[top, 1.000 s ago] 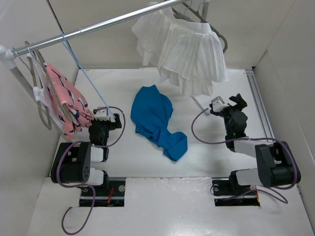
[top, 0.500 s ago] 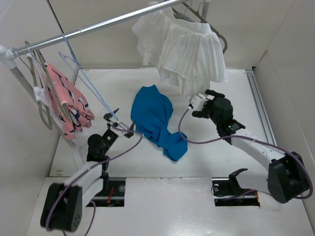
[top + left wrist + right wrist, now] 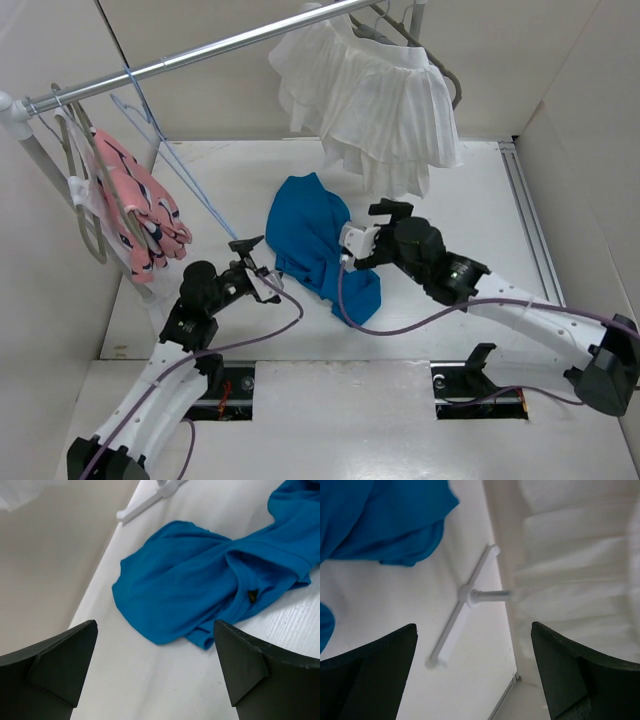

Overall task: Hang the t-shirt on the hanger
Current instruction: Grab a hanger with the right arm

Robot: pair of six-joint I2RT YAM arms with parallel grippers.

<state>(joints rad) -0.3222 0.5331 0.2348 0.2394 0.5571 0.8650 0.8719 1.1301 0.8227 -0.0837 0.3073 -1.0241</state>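
With left gripper (image 3: 257, 268) and right gripper (image 3: 364, 236) both spread and empty, the crumpled t-shirt (image 3: 316, 243) at centre frame looks soft, light and floppy, and is likely best pinched near its neckline.

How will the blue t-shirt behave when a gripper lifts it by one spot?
Probably floppy: the t-shirt lies crumpled in soft folds, so it would likely hang and sag from one pinch. It looks thin, so probably light. Pushed, it would likely bunch up rather than slide whole.
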